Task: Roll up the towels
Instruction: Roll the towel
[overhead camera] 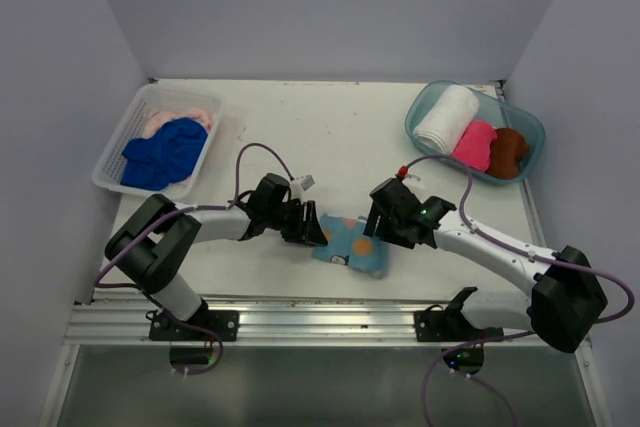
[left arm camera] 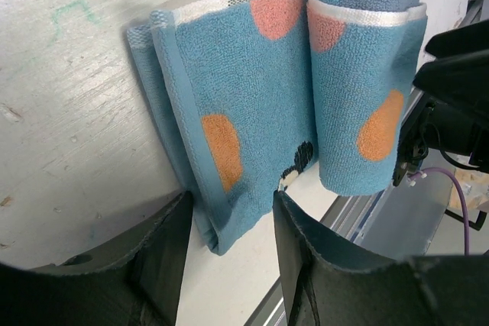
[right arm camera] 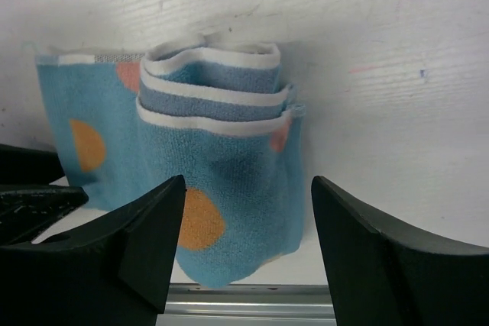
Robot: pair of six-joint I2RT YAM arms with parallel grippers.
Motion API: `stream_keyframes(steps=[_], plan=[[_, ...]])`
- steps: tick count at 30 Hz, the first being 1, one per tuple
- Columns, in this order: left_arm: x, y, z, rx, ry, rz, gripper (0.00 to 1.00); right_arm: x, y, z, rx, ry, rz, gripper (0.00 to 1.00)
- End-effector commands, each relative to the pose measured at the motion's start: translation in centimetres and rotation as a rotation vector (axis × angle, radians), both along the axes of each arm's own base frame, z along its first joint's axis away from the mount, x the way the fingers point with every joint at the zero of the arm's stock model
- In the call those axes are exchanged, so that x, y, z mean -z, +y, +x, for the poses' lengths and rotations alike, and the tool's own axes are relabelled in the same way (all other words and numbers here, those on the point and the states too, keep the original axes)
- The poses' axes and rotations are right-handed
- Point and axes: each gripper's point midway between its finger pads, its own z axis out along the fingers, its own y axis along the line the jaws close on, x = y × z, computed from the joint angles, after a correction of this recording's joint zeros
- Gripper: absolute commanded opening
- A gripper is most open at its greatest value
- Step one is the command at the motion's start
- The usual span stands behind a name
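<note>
- Halfway mark, by the look of it: the white towel (overhead camera: 447, 117), pink towel (overhead camera: 474, 145) and brown towel (overhead camera: 508, 152) sit rolled in the tub (overhead camera: 413, 125), upper right.
- Two to go: the peach towel (overhead camera: 180, 109) and royal blue towel (overhead camera: 163, 154) lie bunched in the basket (overhead camera: 108, 173), upper left.
- In play is the printed blue towel (overhead camera: 350, 249), lower centre on the surface (overhead camera: 320, 127), between both arms.
- It's partly rolled, with the roll at its right end and a flat tail to the left.
- Its long axis runs left-right, dipping lower right; the roll lies crosswise.
- The left gripper (left arm camera: 231, 204) is half open, straddling the tail's edge, no clear clamp.
- The right gripper (right arm camera: 248, 185) is partly open around the roll, holding nothing.
</note>
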Motion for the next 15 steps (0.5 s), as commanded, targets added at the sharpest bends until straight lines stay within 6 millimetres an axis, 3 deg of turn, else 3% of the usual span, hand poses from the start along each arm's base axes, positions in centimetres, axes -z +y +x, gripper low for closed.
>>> stream_keyframes(steps=[1,5,8,11,12,14,15], plan=[[0.3,0.3,-0.2,0.002,0.001,0.010,0.50,-0.2,2.9,0.1,-0.085,-0.018,0.147,0.72],[0.1,0.3,-0.1,0.004,-0.004,0.012,0.50,1.7,3.0,0.0,-0.063,-0.014,0.195,0.73],[0.3,0.4,-0.2,0.008,-0.001,0.015,0.50,3.4,2.9,0.1,-0.059,-0.004,0.171,0.67],[0.4,0.4,-0.2,0.015,0.000,0.019,0.50,3.9,2.6,0.7,-0.055,0.003,0.121,0.52],[0.5,0.4,-0.3,0.016,0.005,0.020,0.50,3.5,2.8,1.1,-0.061,-0.008,0.110,0.42],[0.5,0.4,-0.3,0.018,0.003,0.019,0.49,3.3,2.1,1.0,-0.052,0.004,0.060,0.31],[0.5,0.4,-0.3,0.019,0.002,0.019,0.49,2.3,2.1,1.8,-0.048,-0.024,0.033,0.23]])
